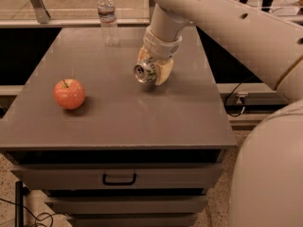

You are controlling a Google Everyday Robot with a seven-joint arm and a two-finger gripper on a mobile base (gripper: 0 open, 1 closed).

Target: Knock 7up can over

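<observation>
currently the gripper (154,71) is over mid-table (118,122), fingers pinching the 7up can (143,73) between them. the can's long axis is tipped near horizontal, silver top toward the camera. cannot tell if it touches the surface.

Cream-tan gripper (154,71) over mid-table is clamped on the 7up can (144,73), silver top and greenish-white side, on a plain grey table (142,122), plus a red-orange apple (69,93) and a clear, white-capped water bottle (108,18).
</observation>
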